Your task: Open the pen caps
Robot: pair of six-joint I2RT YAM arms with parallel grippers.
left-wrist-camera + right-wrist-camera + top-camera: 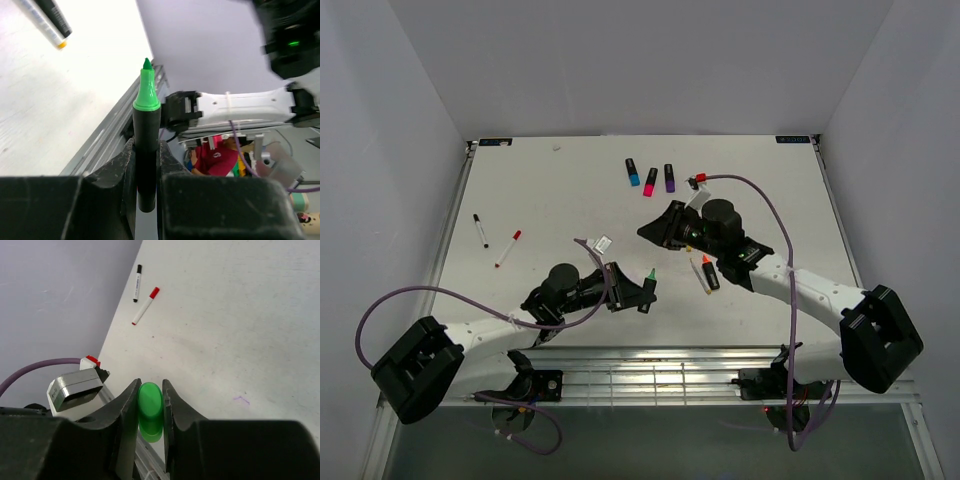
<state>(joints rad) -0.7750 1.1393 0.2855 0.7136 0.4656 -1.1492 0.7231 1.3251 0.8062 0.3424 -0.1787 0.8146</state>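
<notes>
Nearest me, the left gripper [146, 150] is clamped tight on the black body of the green marker [146, 125]; the marker stands upright between the jaws with its green tip bare. A little further out, the right gripper [150, 390] is pinched narrow on the green cap [150, 407]; in the top view it sits apart from the marker's tip, so I judge this pen opened and the step in hand to be putting both pieces down. Just beside the right arm lies a marker with its orange tip bare. Toward the far edge lie three more, with the blue cap [634, 180], pink cap [649, 189] and purple cap [670, 185] all fitted. Off to the left lie two thin pens, with the black cap [139, 268] and red cap [155, 291] in place. Next I would drop the cap on bare table and lay the marker down; then one claw takes the purple pen's body, the other its cap, pulling straight along its length.
</notes>
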